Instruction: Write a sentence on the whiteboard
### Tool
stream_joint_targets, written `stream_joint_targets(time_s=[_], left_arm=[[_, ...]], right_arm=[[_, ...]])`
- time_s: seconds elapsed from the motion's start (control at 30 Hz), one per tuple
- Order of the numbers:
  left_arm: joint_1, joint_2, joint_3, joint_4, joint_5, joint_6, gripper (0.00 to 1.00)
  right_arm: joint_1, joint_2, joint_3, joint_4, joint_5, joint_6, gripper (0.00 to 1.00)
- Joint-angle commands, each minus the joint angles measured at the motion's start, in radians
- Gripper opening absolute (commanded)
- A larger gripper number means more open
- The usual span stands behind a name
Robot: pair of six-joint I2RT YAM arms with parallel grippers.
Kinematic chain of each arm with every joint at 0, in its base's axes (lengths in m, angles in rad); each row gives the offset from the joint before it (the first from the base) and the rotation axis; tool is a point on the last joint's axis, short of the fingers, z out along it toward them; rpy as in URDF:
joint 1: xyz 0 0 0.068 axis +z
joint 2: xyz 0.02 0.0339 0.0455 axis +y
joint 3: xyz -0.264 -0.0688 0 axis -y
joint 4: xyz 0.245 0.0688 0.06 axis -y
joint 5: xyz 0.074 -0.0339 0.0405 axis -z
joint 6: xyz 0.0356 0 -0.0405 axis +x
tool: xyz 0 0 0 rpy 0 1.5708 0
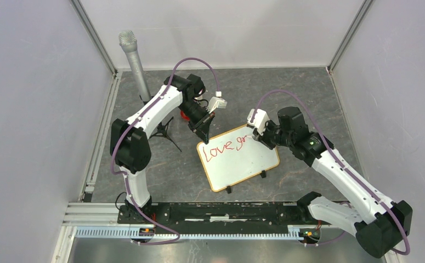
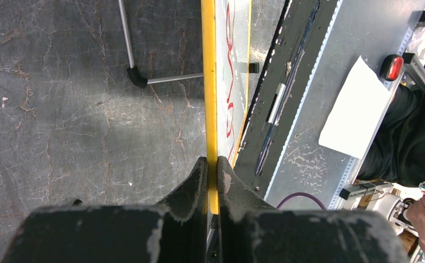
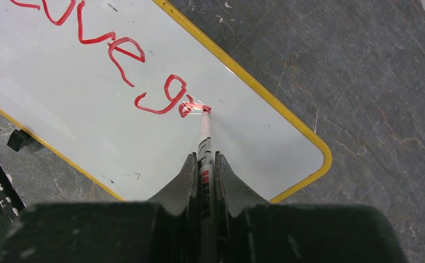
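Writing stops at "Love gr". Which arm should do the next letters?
Right. The right pincer grips the marker, tip on the whiteboard just past the red writing. The left pincer is clamped on the whiteboard's edge, steadying it.

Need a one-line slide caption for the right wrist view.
Right claw grips a marker tip-down on the whiteboard, red writing reading "Love gr".

The dark grey, crack-veined table (image 1: 287,93) is carrying the whiteboard (image 1: 245,164), resting on two black clip feet (image 1: 263,175); a microphone stand (image 1: 138,76) is standing left of the whiteboard, its tripod legs spreading over the surface. A black rail (image 1: 226,211) is running along the edge nearer than the whiteboard.
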Motion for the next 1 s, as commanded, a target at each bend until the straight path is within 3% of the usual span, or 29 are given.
stream_joint_targets(time_s=[0.0,0.37,0.63,0.97], left_arm=[[-0.009,0.007,0.023,-0.029,0.034,0.052,0.02],[-0.01,0.008,0.021,-0.029,0.034,0.05,0.03],[-0.009,0.011,0.024,-0.031,0.036,0.05,0.02],[-0.009,0.009,0.023,-0.03,0.035,0.053,0.02]], right_arm=[[-0.004,-0.005,-0.015,0.008,-0.021,-0.012,0.0],[-0.004,-0.041,-0.05,-0.016,0.024,-0.04,0.0],[-0.009,-0.034,-0.002,-0.029,0.093,-0.062,0.0],[-0.011,-0.011,0.042,0.014,0.074,-0.031,0.0]])
